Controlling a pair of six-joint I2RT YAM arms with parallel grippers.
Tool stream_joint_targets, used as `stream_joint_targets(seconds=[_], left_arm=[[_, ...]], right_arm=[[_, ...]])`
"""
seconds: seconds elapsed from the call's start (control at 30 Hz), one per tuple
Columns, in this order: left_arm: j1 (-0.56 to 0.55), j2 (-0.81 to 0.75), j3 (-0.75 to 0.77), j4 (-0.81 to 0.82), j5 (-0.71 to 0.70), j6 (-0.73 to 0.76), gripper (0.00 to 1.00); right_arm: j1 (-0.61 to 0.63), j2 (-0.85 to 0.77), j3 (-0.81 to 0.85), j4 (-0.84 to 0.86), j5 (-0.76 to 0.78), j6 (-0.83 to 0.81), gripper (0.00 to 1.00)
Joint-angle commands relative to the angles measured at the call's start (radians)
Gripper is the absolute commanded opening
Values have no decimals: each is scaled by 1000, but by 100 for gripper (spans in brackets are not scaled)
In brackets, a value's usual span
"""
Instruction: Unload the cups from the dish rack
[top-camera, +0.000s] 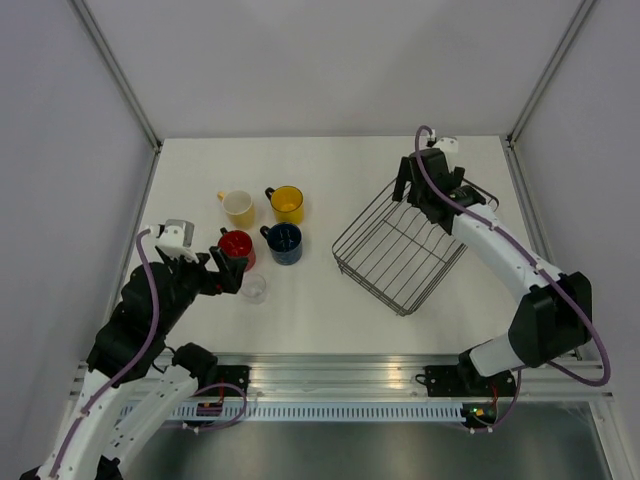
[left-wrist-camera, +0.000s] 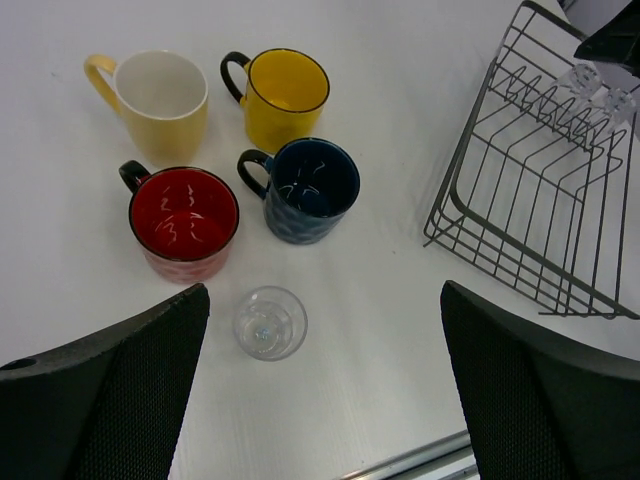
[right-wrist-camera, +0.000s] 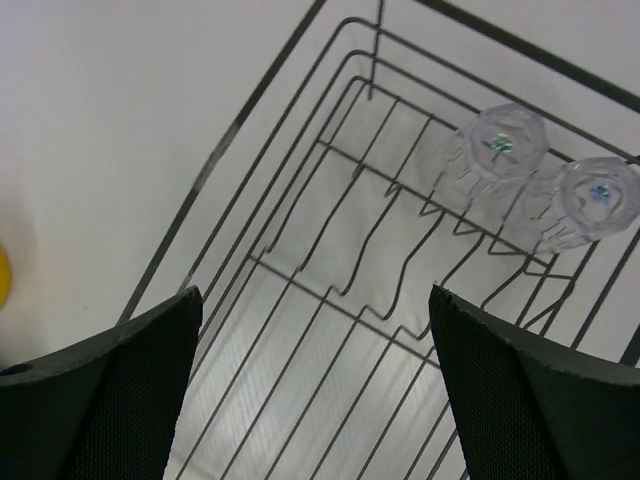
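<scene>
Left pincer (left-wrist-camera: 322, 300): open, empty, above bench (left-wrist-camera: 400, 120) tumbler (left-wrist-camera: 270, 322). Right pincer (right-wrist-camera: 315, 295): open, empty, above dish rack (top-camera: 367, 280); two tumblers (right-wrist-camera: 498, 148), seemingly inverted.

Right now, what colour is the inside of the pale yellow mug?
White; the mug shows best in the left wrist view.

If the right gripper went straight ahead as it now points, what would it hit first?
Likely the dish rack's wire floor; the two glass tumblers sit off that line, though depth is unclear.

Left arm (top-camera: 150, 310), right arm (top-camera: 505, 250): white links, black joints, purple cables; black textured jaws.
</scene>
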Motion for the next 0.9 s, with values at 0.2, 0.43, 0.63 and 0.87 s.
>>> stream_joint_targets(seconds=[0.2,0.43,0.63,0.87], left_arm=[[-3,-79,-59,81,-136,46,100],[-3,-135,-75,74,-187,55,100],[-2,-116,-75,75,-141,61,100],[-3,-115,-78,80,-110,67,100]], right_arm=[[-186,162,164,-8,57,35,98],[-278,272,245,-11,36,58,98],[-335,357,279,2,5,63,92],[-353,418,303,-9,-30,38,83]])
